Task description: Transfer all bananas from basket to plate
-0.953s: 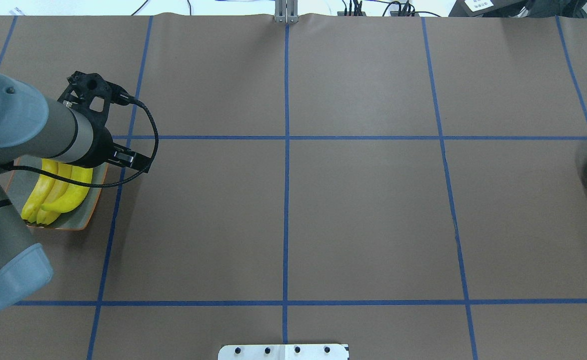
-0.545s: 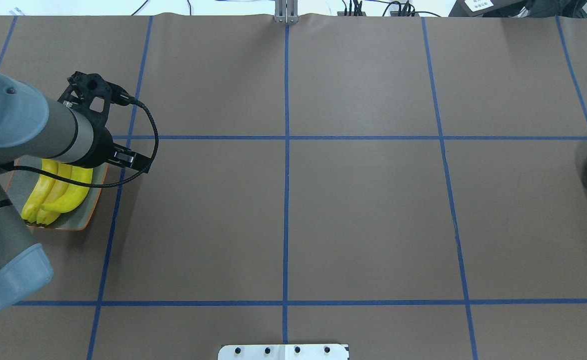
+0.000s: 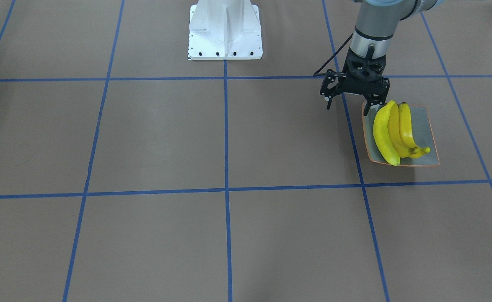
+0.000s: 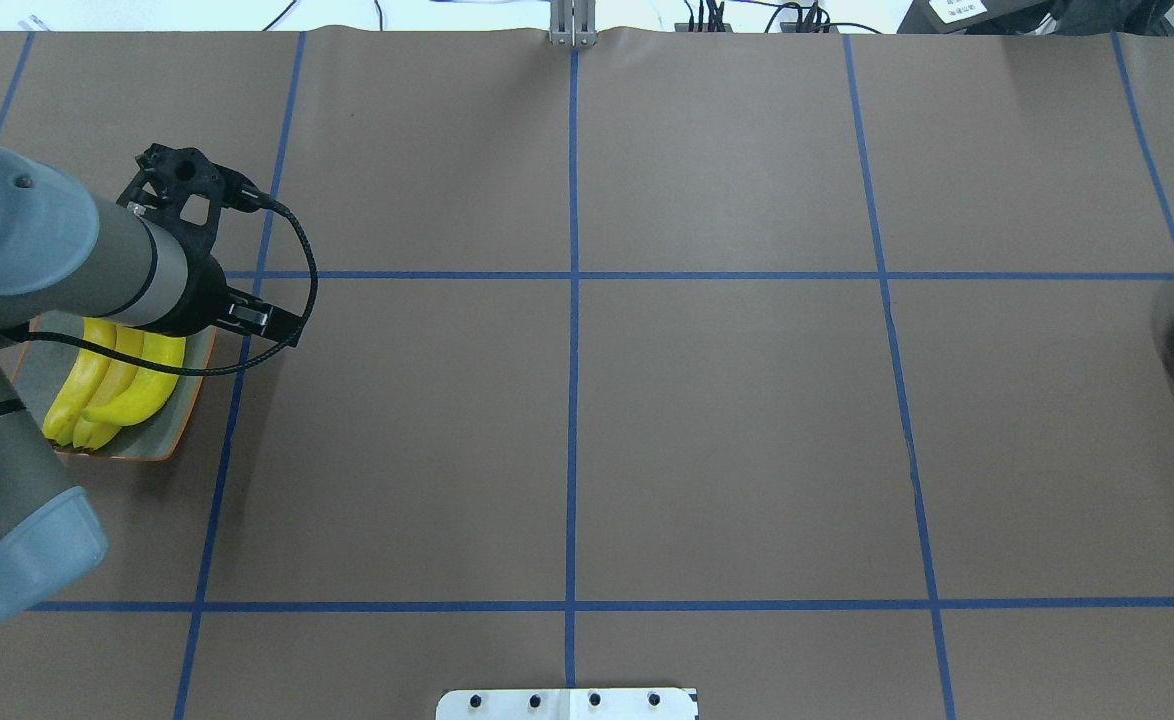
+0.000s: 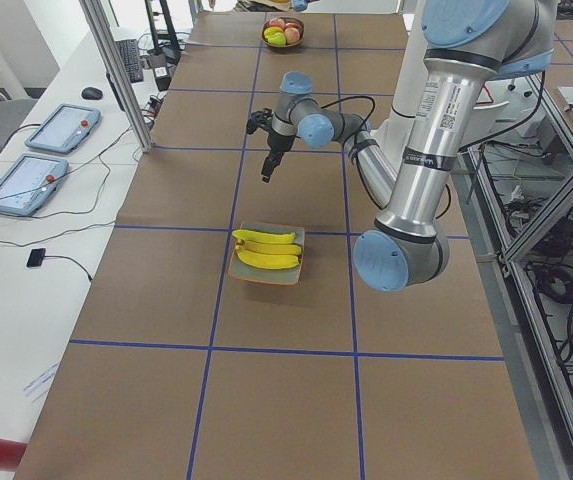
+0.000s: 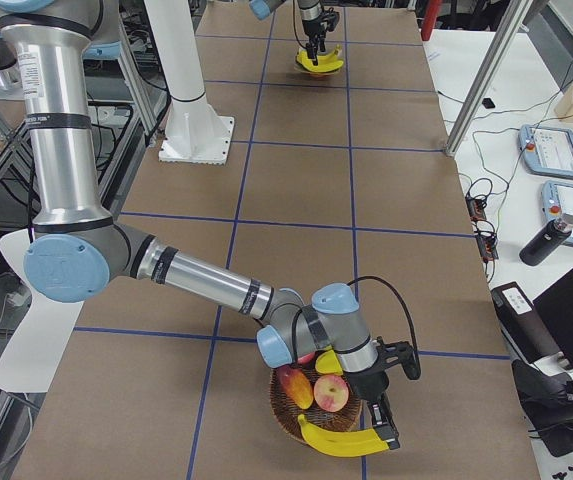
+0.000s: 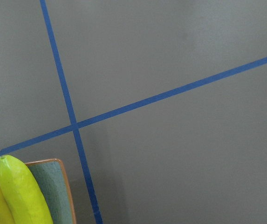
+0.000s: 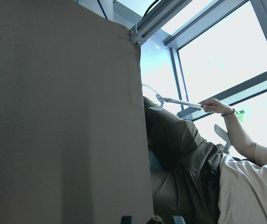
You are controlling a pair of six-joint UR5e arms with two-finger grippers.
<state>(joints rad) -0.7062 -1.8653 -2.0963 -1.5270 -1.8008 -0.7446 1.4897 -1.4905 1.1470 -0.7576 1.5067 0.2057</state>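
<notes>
We see the left fingers [image 3: 367,109] spread apart and empty, hanging at the robot-side edge of the plate [image 3: 424,126]; one finger stands just beside the end of the outermost of three bananas [image 3: 390,130], which lie side by side on the plate, and the other is over the bare tabletop [image 3: 271,138]. A fourth banana [image 6: 336,440] hangs above the basket [image 6: 288,425] at the tabletop's other end, held in the right fingers [image 6: 384,420].
</notes>
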